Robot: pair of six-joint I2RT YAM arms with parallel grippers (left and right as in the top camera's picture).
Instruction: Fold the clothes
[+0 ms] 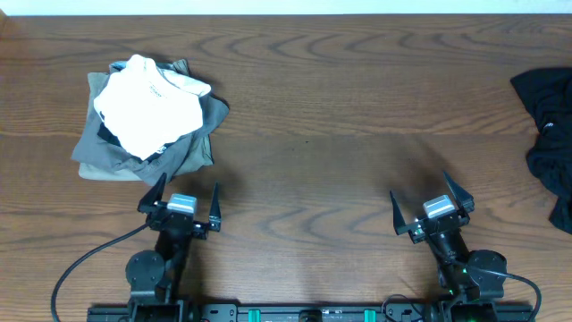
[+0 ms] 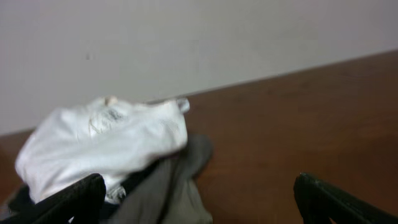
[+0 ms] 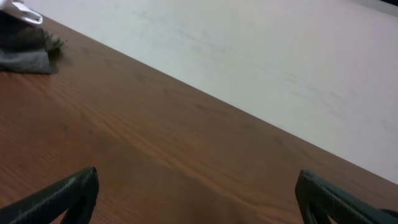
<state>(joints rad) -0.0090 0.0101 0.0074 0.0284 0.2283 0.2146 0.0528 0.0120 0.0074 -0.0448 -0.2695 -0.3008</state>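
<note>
A heap of clothes lies at the table's back left: a crumpled white T-shirt (image 1: 150, 103) (image 2: 102, 146) on top of grey and khaki garments (image 1: 121, 156) (image 2: 171, 193), with a dark piece showing under the white. My left gripper (image 1: 186, 199) (image 2: 199, 198) sits just in front of the heap, jaws wide open and empty, the grey fabric showing between its fingers. My right gripper (image 1: 431, 207) (image 3: 198, 194) rests near the front right, open over bare wood. In the right wrist view a corner of the grey garments (image 3: 25, 46) shows at far left.
A black garment (image 1: 550, 125) lies bunched at the table's right edge, partly out of frame. The wooden table (image 1: 322, 116) stretches between the two piles. A pale wall stands behind the far edge. Cables run from both arm bases at the front.
</note>
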